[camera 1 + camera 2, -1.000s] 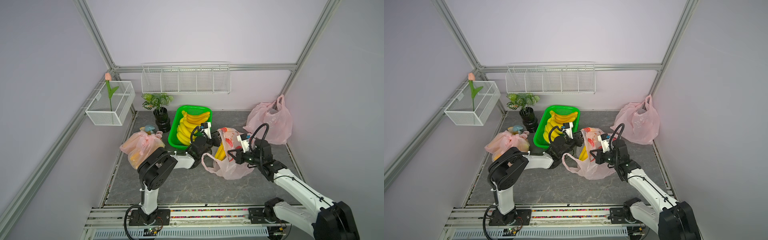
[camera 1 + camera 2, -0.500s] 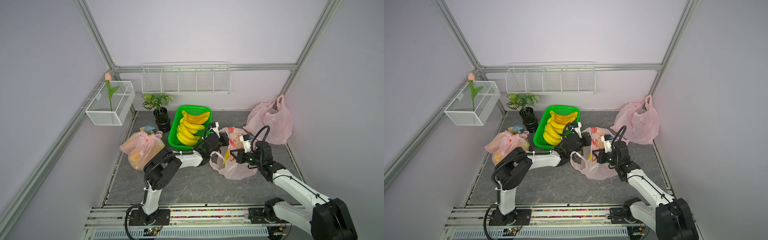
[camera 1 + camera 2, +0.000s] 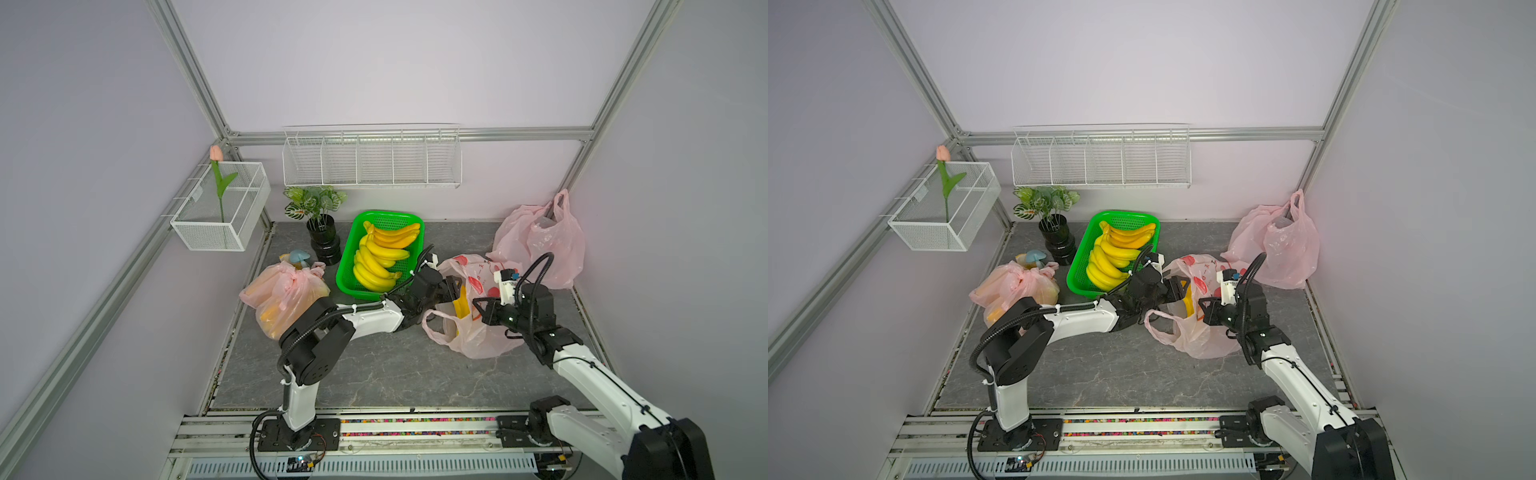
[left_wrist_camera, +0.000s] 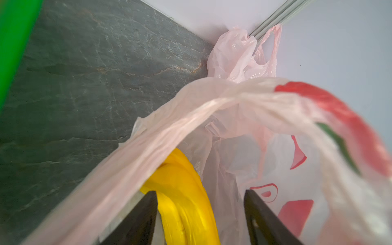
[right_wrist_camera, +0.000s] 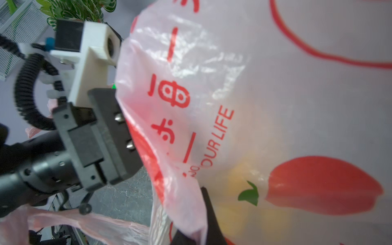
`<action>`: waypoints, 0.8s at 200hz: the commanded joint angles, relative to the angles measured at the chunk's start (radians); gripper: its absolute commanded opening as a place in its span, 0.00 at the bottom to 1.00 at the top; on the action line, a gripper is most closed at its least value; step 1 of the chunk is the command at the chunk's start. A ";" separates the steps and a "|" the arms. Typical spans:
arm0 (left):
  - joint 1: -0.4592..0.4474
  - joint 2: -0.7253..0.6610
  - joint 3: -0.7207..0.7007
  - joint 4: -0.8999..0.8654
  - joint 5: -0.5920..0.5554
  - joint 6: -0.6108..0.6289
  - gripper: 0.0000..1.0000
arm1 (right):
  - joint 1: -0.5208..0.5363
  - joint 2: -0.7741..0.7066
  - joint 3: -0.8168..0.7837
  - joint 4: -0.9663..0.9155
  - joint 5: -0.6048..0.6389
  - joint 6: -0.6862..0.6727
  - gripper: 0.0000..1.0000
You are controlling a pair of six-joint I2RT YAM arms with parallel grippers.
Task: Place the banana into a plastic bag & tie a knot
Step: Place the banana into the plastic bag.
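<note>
A: Top views are being read for room first. Bare grey marbled tabletop (image 3: 374, 374) is being left open along the near edge. The far half is being crowded by a green plastic mesh basket (image 3: 347, 262), a loose pink plastic bag (image 3: 540, 245) slumped in the far right corner, and a knotted pink bag (image 3: 282, 299) near the left edge.

B: What is being carried in each?

A: A bunch of yellow bananas (image 3: 382, 257) is being held by the basket, and yellow fruit is being seen through the knotted bag. The yellow banana (image 4: 186, 201) is being kept inside the printed pink translucent plastic bag (image 3: 478, 340), which is lying between the arms, just beside the basket.

B: And the grippers?

A: The left gripper (image 4: 199, 192) is being held wide inside the bag's mouth, with the banana beside one finger (image 4: 142, 218) and apart from the other. The right gripper (image 3: 478, 309) is being kept pinched on the bag's rim.

B: Is any writing being made out?

A: Red letters (image 5: 220, 137) spelling "OUR LIFE" are being read in the right wrist view. They sit beside red characters that cannot be made out and a red fruit picture with a green leaf.
</note>
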 commanded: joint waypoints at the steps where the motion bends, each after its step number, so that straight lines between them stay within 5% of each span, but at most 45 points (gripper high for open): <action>1: -0.004 -0.068 0.027 -0.074 -0.022 0.062 0.70 | -0.005 -0.006 0.022 -0.033 0.026 -0.024 0.07; 48: -0.004 -0.232 0.043 -0.241 -0.058 0.247 0.71 | -0.007 -0.018 0.035 -0.078 0.040 -0.060 0.07; 81: 0.028 -0.314 0.095 -0.446 -0.249 0.326 0.72 | -0.007 -0.016 0.038 -0.080 0.037 -0.065 0.07; 130: 0.192 -0.216 0.288 -0.829 -0.428 0.228 0.70 | -0.007 -0.008 0.041 -0.080 0.032 -0.064 0.06; 160: 0.307 -0.152 0.309 -0.879 -0.347 0.172 0.68 | -0.007 -0.009 0.035 -0.080 0.034 -0.064 0.07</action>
